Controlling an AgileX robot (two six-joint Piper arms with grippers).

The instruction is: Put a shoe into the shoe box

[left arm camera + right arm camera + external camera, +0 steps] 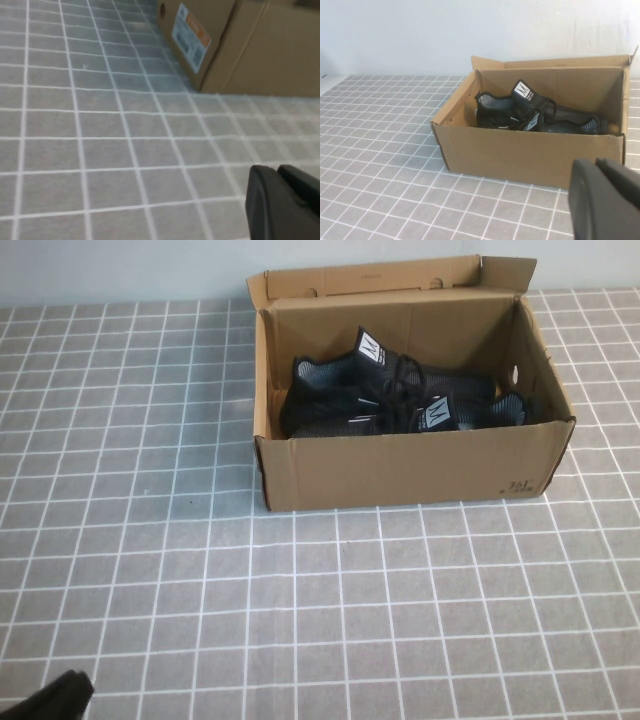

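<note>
The whole scene is taken up by a table (pixel 150 570) covered in a grey cloth with a white grid. Toward 1 o'clock on it, the shoe box (pixel 400 475) is parked with its flap lid folded up and back, so the inside is wide open from above. A blue, white and orange label (pixel 189 36) is stuck on one end wall of the box, seen from the left wrist camera.

Inside the box, two black mesh sneakers are packed side by side. The shoe (pixel 335 395) is laid at the 9 o'clock side of the interior, its white tongue label sticking up near the back wall. Its twin shoe (pixel 470 410) is tucked at the 3 o'clock side, laces tangled up between the two, touching.

The left gripper (pixel 282 202) is kept low near the table's 7 o'clock corner, well apart from the box, fingers pressed together on nothing. The right gripper (pixel 605 200) is held up short of the box's near wall, also pinched closed and empty.
</note>
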